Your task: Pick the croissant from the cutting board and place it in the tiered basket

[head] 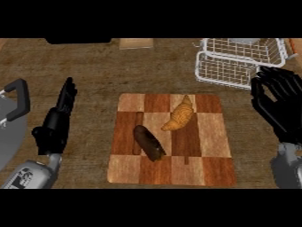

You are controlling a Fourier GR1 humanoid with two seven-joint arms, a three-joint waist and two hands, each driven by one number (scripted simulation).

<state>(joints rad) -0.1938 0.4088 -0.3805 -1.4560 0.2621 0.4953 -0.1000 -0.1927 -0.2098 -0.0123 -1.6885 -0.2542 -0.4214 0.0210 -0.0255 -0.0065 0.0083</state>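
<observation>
On cutting board (212, 168) upper right, croissant (179, 114) untouched, pre-grasp: R hand (285, 104) partly curled & L hand (56, 119) flat-open, both empty; next, swing R hand left over it, pinch, lift to tiered basket (238, 66).

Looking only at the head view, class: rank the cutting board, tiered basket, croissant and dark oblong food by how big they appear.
1. cutting board
2. tiered basket
3. croissant and dark oblong food: these two look about alike, so I will not rank one above the other.
</observation>
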